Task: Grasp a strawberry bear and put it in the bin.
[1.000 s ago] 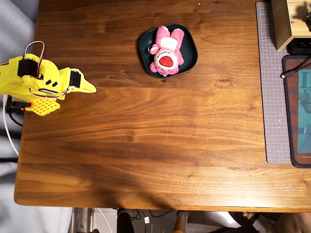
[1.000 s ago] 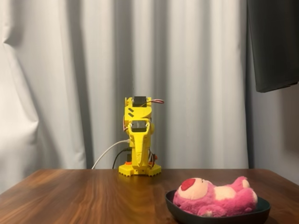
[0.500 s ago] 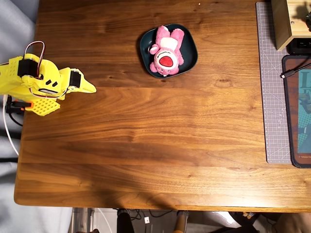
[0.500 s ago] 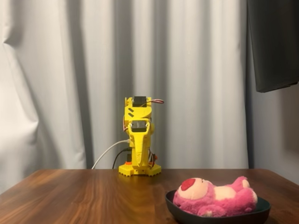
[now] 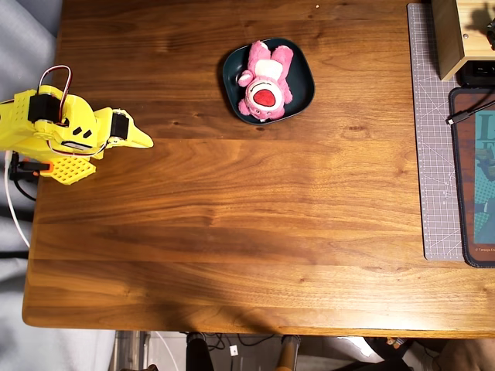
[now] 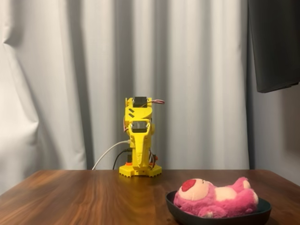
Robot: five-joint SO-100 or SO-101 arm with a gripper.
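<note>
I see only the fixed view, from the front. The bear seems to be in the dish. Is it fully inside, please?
Observer: Yes. In the overhead view the strawberry bear lies on its back inside the bin, with dark rim visible on every side.
Operator: Is the gripper near it?
Observer: No. The gripper is folded by the table's left edge, bare wood between it and the bin.
Operator: Anything else on the table?
Observer: A grey cutting mat along the right edge.

strawberry bear (image 5: 265, 81): pink, white, red | bin (image 5: 304, 71): dark teal | arm (image 5: 66, 134): yellow
</note>
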